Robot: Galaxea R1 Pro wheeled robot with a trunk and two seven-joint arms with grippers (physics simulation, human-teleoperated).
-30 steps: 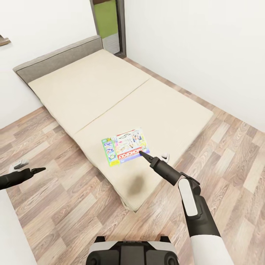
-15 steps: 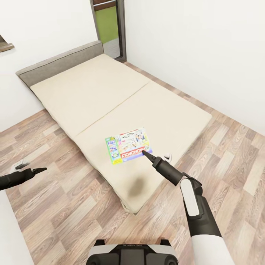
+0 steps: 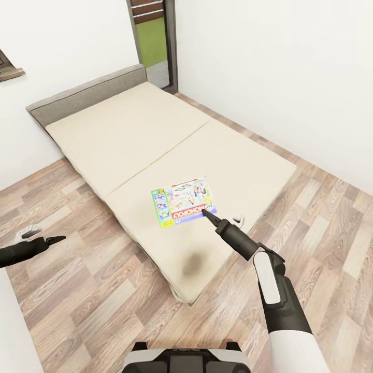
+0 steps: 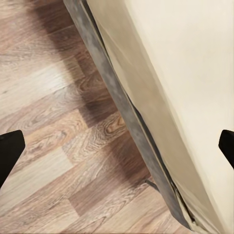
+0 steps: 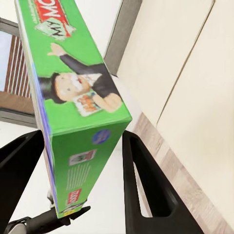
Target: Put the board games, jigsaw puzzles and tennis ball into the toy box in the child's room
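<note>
Low wide bed point(image 3: 129, 124), plain beige mattress in two panels, grey fabric headboard, on wood-grain plank floor point(image 3: 93, 290). Flat printed Monopoly board game box point(image 3: 182, 201) (glossy, green edge) is held in the air above the mattress near its foot. Right gripper point(image 5: 83, 165): dark fingers straddle the box's green edge, holding it. Left gripper point(image 3: 56, 239) over floor beside the bed frame, fingers spread wide, holding nothing.
</note>
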